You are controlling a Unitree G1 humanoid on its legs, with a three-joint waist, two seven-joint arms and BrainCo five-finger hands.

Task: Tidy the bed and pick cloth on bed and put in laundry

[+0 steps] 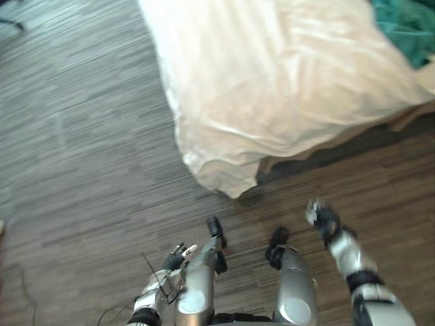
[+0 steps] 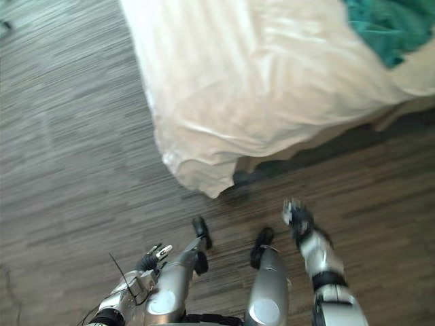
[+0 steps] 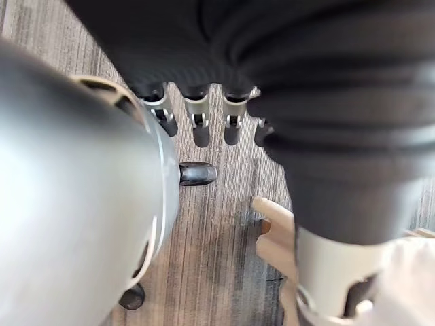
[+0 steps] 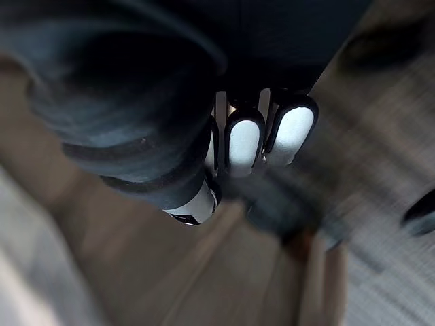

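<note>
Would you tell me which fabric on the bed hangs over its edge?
The cream bedcover: its corner droops over the edge toward the floor, while the teal cloth lies bunched on top at the far right.

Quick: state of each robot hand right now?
Left robot hand: open, holding nothing.
Right robot hand: closed, holding nothing.

The left arm (image 1: pixel 155 291) hangs low and close in, its left hand (image 1: pixel 178 257) pointing down. Its fingers (image 3: pixel 198 119) are straight in a row and hold nothing. The right arm (image 1: pixel 353 255) reaches forward, carrying the right hand (image 1: pixel 321 216) ahead of the left. Its fingers (image 4: pixel 243 144) are curled shut and empty.
</note>
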